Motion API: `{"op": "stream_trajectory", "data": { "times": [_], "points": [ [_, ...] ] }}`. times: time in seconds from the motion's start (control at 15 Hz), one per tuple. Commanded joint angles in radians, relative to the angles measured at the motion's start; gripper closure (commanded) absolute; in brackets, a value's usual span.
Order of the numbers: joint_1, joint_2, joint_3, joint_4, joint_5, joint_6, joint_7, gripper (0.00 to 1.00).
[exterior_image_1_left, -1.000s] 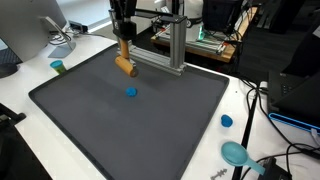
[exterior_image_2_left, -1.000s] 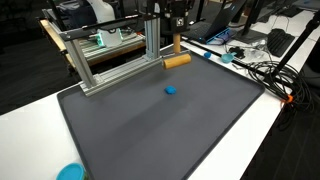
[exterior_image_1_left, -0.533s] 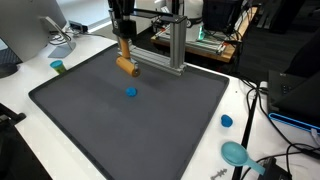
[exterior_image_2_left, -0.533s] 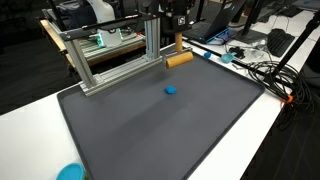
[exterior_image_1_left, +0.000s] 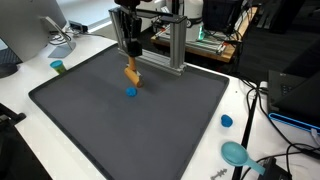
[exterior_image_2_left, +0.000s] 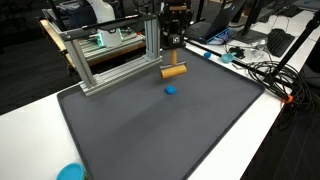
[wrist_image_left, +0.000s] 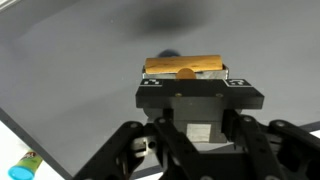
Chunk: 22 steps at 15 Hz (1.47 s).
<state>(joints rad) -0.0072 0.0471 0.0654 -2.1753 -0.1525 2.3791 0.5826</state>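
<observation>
Tan wooden cylinder (exterior_image_1_left: 131, 72) hangs crosswise below the black gripper (exterior_image_1_left: 129, 60), whose claw is clamped on its upright handle, in the air close to a small blue disc (exterior_image_1_left: 131, 92) on the dark grey mat (exterior_image_1_left: 90, 120). Lifting looks done; setting down remains. A second ago it hung nearer the aluminium frame (exterior_image_1_left: 172, 45).

Tool's own housing blocking much of the wrist view

In the wrist view the tool (wrist_image_left: 186, 74) is covering the lower part of the wooden block (wrist_image_left: 185, 64), its fingertips are staying out of sight, and only a sliver of the blue disc (wrist_image_left: 170, 55) is peeking over the block. A blue-capped thing (wrist_image_left: 24, 166) is being cut by the bottom edge. In an exterior view a teal thing (exterior_image_2_left: 69, 173) is running off the bottom edge.
</observation>
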Motion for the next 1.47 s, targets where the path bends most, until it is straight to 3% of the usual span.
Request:
{"op": "stream_trajectory", "data": {
  "times": [0.0, 0.33, 0.4, 0.47, 0.53, 0.87, 1.4],
  "points": [
    [0.023, -0.001, -0.022, 0.002, -0.024, -0.007, 0.015, 0.77],
    [0.03, -0.023, -0.025, 0.009, -0.039, -0.066, -0.037, 0.77],
    [0.026, 0.01, -0.03, 0.008, -0.035, -0.025, -0.02, 0.52],
    [0.028, 0.007, -0.029, 0.009, -0.035, -0.035, -0.025, 0.52],
    [0.03, 0.003, -0.028, 0.009, -0.035, -0.041, -0.026, 0.77],
    [0.03, 0.076, -0.032, 0.095, -0.021, -0.087, -0.144, 0.77],
    [0.027, 0.176, -0.055, 0.248, 0.024, -0.16, -0.18, 0.77]
  ]
}}
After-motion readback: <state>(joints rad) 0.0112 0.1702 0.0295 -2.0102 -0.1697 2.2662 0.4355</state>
